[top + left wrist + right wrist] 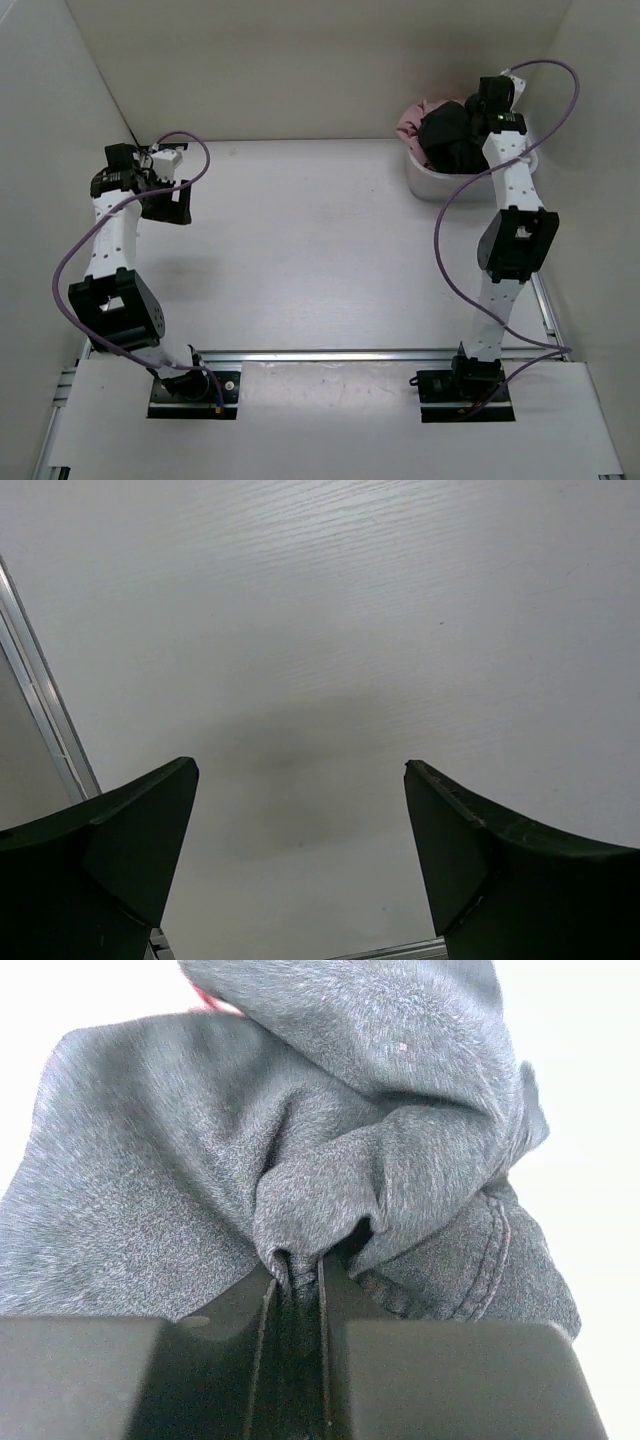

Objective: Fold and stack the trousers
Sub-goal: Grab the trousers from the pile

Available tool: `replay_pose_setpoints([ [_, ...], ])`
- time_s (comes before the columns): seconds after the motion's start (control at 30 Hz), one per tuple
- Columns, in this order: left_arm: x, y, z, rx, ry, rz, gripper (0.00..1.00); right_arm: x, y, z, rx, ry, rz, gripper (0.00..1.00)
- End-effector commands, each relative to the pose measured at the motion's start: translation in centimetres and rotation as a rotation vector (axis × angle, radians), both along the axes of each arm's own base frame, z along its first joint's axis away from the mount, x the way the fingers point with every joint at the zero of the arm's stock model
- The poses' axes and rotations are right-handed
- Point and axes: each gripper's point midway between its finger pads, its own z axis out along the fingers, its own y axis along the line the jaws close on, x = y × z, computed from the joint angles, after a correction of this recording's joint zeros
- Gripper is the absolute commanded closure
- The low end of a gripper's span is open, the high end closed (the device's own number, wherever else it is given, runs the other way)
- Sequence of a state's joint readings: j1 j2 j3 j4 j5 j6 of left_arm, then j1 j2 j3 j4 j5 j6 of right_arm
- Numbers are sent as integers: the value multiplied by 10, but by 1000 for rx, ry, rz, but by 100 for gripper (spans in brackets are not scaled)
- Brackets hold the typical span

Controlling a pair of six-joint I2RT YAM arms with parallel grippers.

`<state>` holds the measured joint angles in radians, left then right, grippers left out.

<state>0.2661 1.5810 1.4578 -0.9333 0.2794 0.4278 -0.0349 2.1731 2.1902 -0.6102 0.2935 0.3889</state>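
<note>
Trousers (pixel 448 140): a plain black pair of soft matte cloth, bunched in a heap; legs and waistband cannot be told apart.
Place of the trousers: inside the white oval plastic tub (pixel 424 182) at the far right of the white table (pixel 300 230); a crumpled pink garment (pixel 410 118) lies just behind them in the same tub.
Right gripper (pixel 298 1290): held above the tub; its jaws are closed on a narrow fold of the dark cloth, which is pinched between them and wrinkles out from the grip.
Left gripper (pixel 300 770): held above bare table at the left side, well apart from the tub; its jaws stand wide open and nothing is between them.
Step in hand: the cloth is judged to be taken so that it can be lifted out of the tub; folding is not yet begun.
Handling: the cloth is expected to be light, limp and not slippery; it will probably hang long under its own weight, and no shape will be kept. Nothing fragile is involved.
Where to hold: a pinch on a thick seam or on the waistband is judged safer than one on a loose single layer, which may slide out. For spreading flat, a second hold by the left gripper at another corner will probably be needed.
Risk: the pink garment could be dragged out together with the trousers.
</note>
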Motion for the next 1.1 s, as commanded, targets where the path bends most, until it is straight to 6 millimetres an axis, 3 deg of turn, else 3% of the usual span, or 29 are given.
replay_pose_setpoints([
  [0.0, -11, -8, 35, 29, -102, -4, 5, -57, 3, 187, -229, -330, -32, 100],
  [0.03, -18, -8, 49, 45, -137, 2, 5, -96, 8, 244, -320, -426, -79, 100],
  [0.1, -26, -9, 63, 62, -169, 8, 5, -121, 19, 284, -403, -498, -68, 100],
  [0.13, -28, -9, 68, 66, -184, 9, 5, -146, 18, 313, -412, -560, -79, 100],
  [0.2, -39, -12, 83, 75, -219, 9, 4, -169, 29, 342, -430, -632, -56, 100],
  [0.23, -42, -11, 89, 87, -237, 15, 4, -193, 29, 368, -417, -703, -60, 100],
  [0.27, -45, -12, 95, 91, -256, 15, 4, -202, 36, 380, -408, -742, -37, 100],
  [0.33, -60, -12, 108, 107, -283, 35, 3, -228, 70, 405, -386, -835, 100, 100],
  [0.37, -63, -13, 114, 112, -303, 36, 3, -237, 101, 412, -345, -876, 205, 100],
  [0.43, -76, -12, 132, 143, -353, 55, 1, -254, 139, 420, -265, -935, 359, 100],
  [0.5, -87, -7, 136, 179, -357, 75, 0, -263, 189, 407, -94, -935, 527, 100],
  [0.63, -102, 1, 154, 241, -393, 117, 0, -238, 262, 307, 127, -686, 636, 100],
  [0.67, -107, 3, 156, 258, -393, 118, 0, -234, 290, 252, 122, -562, 679, 100],
  [0.73, -111, 6, 160, 291, -402, 117, 0, -238, 320, 197, 132, -435, 726, 100],
  [0.77, -115, 7, 161, 305, -403, 119, 0, -249, 342, 173, 126, -390, 782, 99],
  [0.8, -115, 8, 155, 309, -386, 111, 0, -252, 357, 125, 107, -289, 821, 80],
  [0.83, -115, 8, 150, 314, -374, 102, 0, -260, 369, 102, 131, -223, 857, 57],
  [0.87, -117, 8, 144, 311, -361, 100, 0, -268, 382, 70, 131, -131, 918, 40],
  [0.9, -118, 8, 139, 315, -349, 92, 0, -275, 388, 57, 147, -76, 950, 26],
  [0.97, -117, 3, 128, 302, -326, 50, 0, -286, 386, 33, 116, -2, 949, 17],
  [1.07, -115, -8, 101, 265, -267, -43, 3, -298, 362, 23, 100, -2, 886, 10],
])
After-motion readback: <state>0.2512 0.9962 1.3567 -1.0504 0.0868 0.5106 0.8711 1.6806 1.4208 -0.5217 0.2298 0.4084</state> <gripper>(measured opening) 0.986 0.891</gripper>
